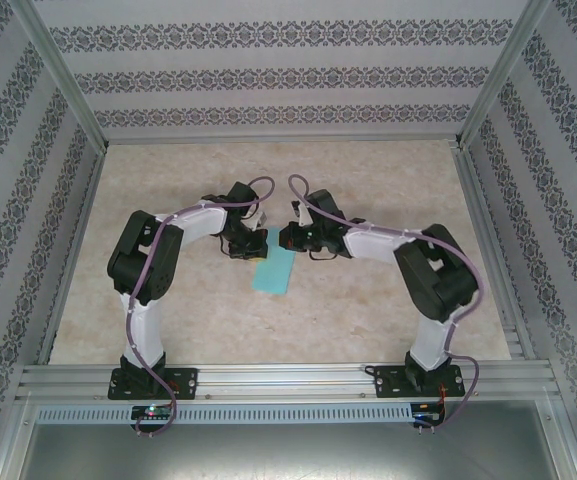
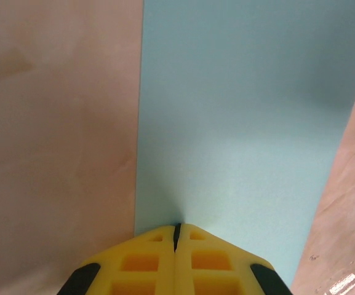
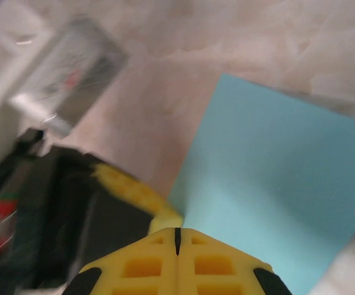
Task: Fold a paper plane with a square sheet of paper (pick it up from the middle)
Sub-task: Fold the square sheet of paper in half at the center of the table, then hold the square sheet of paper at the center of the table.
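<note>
Both arms bent inward over the turquoise paper [image 1: 274, 270], left end effector [image 2: 177, 228] nearly closed, right end effector [image 3: 177, 232] fully closed, empty.

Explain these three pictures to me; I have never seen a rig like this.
Two robot arms are bolted at the near edge of a table. One picture looks down from above. The other two come from a camera on each wrist, and the yellow tips are fingers. On the table lies the turquoise paper, a narrow strip. The left gripper is nearly shut at the paper's edge, seemingly pressing it. The right gripper is fully shut, just over the paper's far end. Neither lifts the paper.
</note>
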You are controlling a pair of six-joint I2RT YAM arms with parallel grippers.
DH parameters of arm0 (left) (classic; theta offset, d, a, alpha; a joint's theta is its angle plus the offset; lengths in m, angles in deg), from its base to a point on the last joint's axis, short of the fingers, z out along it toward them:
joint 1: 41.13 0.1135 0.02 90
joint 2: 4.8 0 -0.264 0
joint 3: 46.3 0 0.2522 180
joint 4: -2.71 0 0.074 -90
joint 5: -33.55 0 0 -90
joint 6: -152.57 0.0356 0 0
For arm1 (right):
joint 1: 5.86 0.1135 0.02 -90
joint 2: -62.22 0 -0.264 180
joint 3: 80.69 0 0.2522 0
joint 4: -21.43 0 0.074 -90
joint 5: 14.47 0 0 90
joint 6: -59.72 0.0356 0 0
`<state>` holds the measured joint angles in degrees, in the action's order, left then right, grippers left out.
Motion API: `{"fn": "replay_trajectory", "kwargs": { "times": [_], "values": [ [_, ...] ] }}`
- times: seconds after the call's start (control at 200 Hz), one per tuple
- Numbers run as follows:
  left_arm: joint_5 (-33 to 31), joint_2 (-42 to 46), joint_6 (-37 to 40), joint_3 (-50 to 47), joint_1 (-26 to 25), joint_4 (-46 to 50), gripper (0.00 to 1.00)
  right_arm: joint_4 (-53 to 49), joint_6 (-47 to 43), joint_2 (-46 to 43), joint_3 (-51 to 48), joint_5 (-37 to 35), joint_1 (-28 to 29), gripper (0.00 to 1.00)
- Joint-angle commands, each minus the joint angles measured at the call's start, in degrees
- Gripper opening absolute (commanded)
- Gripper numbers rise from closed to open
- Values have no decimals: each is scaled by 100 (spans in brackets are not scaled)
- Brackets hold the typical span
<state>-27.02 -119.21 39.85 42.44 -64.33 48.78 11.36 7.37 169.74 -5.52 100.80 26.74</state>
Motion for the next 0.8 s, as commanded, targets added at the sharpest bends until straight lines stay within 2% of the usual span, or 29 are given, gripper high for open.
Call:
{"fn": "replay_trajectory", "kwargs": {
  "times": [0.0,0.11,0.295,0.575,0.799],
  "values": [
    [-36,378,-234,-157,-8,-288,0,-377,100,440,452,-88,18,0],
    [145,673,-594,-498,0,-629,3,-295,146,603,442,10,-21,0],
    [753,1051,-1145,-1073,-139,-1349,4,204,122,257,2,586,-184,0],
    [441,1013,-1217,-810,-566,-1137,3,506,168,-90,-621,797,-346,0],
    [434,595,-1290,-491,-782,-991,2,482,271,207,-553,867,-368,0]
  ]
}}
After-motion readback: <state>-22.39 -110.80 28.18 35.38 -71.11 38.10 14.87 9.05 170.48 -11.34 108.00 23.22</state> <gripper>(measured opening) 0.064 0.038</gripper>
